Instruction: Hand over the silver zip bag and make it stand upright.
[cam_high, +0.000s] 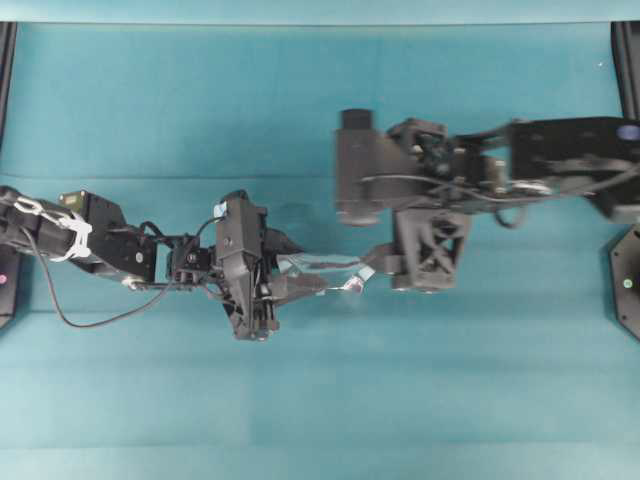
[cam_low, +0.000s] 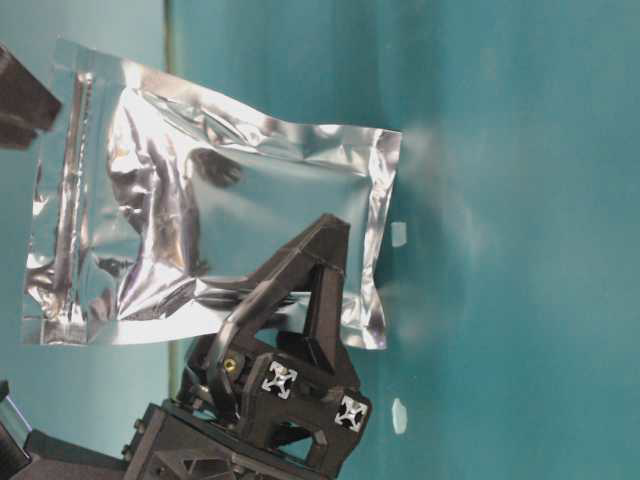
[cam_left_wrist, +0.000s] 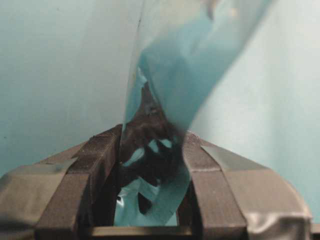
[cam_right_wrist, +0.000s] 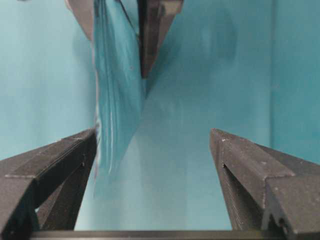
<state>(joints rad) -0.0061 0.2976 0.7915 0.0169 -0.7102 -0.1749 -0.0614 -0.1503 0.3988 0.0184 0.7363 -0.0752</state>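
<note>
Arms: two, one entering from each side of the overhead view, meeting near the middle of the table.
Grippers: two.
Left gripper: fingers closed on the silver zip bag; in the left wrist view the foil passes between both pads and is pinched there.
Right gripper: fingers spread wide, holding nothing; in the right wrist view the two fingertips stand well apart, with the free edge of the bag just beside the left-hand one. Whether that finger touches the foil cannot be told.
Bags: one silver zip bag, held standing with its bottom edge on the table, between the two grippers.
Bag orientation: seen edge-on from overhead, as a thin strip running between the two grippers.
Bag surface: crinkled, reflective foil, with the zip strip along the left edge in the table-level view.
Bag contact: black gripper fingers overlap the lower part of the bag in the table-level view.
Table covering: one teal sheet.
</note>
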